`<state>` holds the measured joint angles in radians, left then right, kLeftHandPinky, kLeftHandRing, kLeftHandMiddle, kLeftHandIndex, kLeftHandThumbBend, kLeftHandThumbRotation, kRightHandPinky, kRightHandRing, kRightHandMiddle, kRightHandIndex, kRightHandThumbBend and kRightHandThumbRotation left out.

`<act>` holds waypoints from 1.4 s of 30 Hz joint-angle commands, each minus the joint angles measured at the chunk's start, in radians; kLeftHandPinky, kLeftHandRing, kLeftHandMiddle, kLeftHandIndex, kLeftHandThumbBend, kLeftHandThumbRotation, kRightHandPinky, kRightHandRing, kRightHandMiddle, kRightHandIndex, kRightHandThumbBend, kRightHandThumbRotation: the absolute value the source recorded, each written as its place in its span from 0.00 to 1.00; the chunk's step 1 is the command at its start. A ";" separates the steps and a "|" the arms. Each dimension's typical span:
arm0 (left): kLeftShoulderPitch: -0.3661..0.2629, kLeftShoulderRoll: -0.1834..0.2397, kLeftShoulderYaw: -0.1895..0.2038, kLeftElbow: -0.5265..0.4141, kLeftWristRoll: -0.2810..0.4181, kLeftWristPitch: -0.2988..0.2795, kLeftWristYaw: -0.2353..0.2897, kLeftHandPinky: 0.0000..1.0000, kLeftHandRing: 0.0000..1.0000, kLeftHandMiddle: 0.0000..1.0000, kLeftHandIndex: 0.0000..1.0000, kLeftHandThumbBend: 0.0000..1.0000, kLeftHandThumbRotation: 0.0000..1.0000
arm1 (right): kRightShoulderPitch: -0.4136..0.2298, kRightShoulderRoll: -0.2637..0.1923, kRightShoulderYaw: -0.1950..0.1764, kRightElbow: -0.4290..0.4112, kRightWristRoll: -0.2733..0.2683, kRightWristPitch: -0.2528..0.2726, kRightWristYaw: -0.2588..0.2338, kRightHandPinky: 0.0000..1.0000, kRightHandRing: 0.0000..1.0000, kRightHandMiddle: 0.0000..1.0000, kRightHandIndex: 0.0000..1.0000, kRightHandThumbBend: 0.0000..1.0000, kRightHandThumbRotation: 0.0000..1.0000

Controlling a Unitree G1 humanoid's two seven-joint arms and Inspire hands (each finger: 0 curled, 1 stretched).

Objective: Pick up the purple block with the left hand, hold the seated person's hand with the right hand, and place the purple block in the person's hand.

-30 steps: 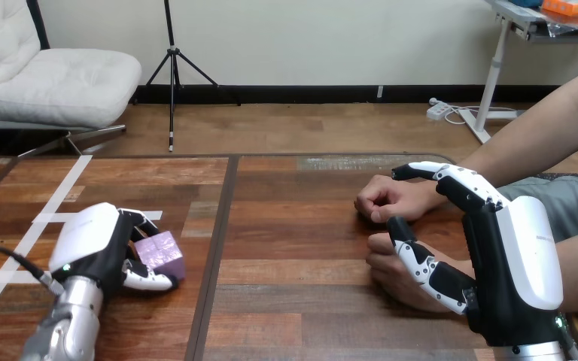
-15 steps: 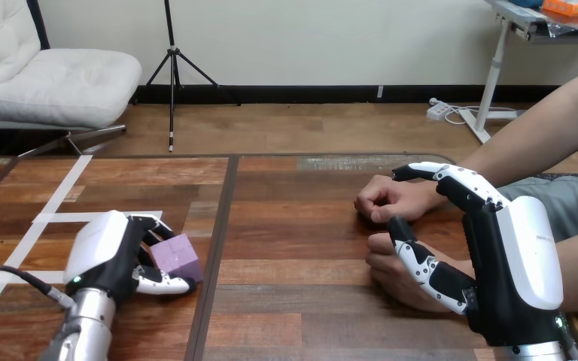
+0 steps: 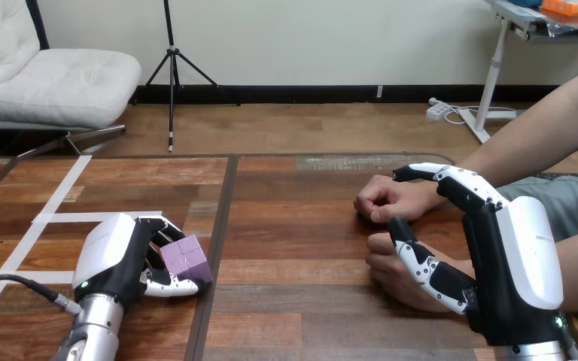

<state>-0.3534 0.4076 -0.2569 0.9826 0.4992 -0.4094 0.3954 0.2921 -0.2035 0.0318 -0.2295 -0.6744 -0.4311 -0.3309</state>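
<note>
The purple block (image 3: pixel 187 256) sits just above the wooden table (image 3: pixel 293 226) at the lower left, with my left hand (image 3: pixel 113 256) shut on it, fingers behind it and thumb in front. My right hand (image 3: pixel 515 256) stands edge-up at the right, open. Its thumb (image 3: pixel 421 265) lies over the person's nearer hand (image 3: pixel 387 277), which rests loosely curled on the table. Its bent fingers (image 3: pixel 451 180) reach over the wrist of the person's farther hand (image 3: pixel 384 199), a fist on the table. I cannot tell whether they touch that wrist.
White tape lines (image 3: pixel 60 199) mark the table's left part. A dark seam (image 3: pixel 222 226) runs front to back between my left hand and the person's hands. The person's forearms come in from the right edge.
My left hand has carried the purple block to the right, toward the seam. My right hand and the person's hands have not moved.
</note>
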 commanded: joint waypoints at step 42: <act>0.014 -0.248 0.306 0.041 -0.593 -0.266 -0.392 0.32 0.37 0.44 0.47 0.70 0.00 | -0.026 -0.019 -0.040 -0.107 0.022 0.072 0.079 0.67 0.76 0.78 0.75 0.50 0.00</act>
<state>-0.3101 0.2215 -0.0382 1.0520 0.0400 -0.6699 0.1263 0.2941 -0.2039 0.0178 -0.2633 -0.6635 -0.3859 -0.2769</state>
